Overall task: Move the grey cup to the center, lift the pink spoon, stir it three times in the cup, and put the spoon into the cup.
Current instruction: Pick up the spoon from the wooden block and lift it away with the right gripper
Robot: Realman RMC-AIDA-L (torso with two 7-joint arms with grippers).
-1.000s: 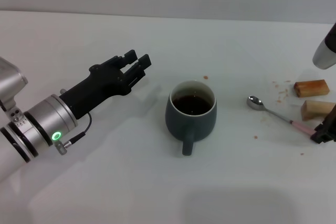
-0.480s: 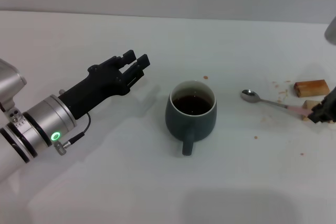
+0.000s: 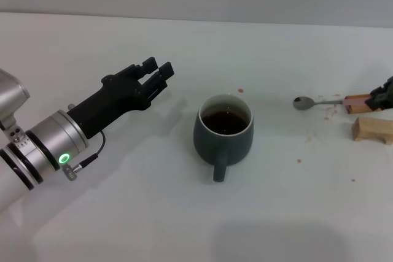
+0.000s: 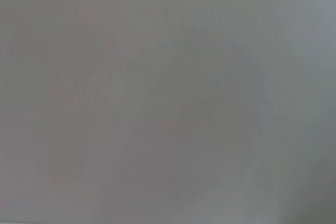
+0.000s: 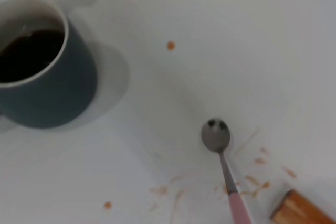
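Observation:
The grey cup [image 3: 225, 134] stands mid-table with dark liquid inside and its handle toward me; it also shows in the right wrist view [image 5: 44, 74]. The pink spoon [image 3: 316, 101] hangs roughly level off to the cup's right, metal bowl pointing at the cup. At the view's right edge, my right gripper [image 3: 376, 99] is shut on its pink handle [image 5: 239, 211]. The spoon's bowl [image 5: 216, 134] is well clear of the cup. My left gripper [image 3: 158, 72] hovers open to the left of the cup, holding nothing.
Two tan wooden blocks lie at the right: one [image 3: 356, 102] just behind the spoon handle, one [image 3: 373, 129] nearer me. Small orange crumbs [image 3: 325, 113] dot the white table [image 3: 184, 213] around them. The left wrist view shows almost only the plain grey wall.
My right gripper has lifted the spoon off the table and carried it back and to the right; the spoon has swung level. The left arm and the cup have not moved.

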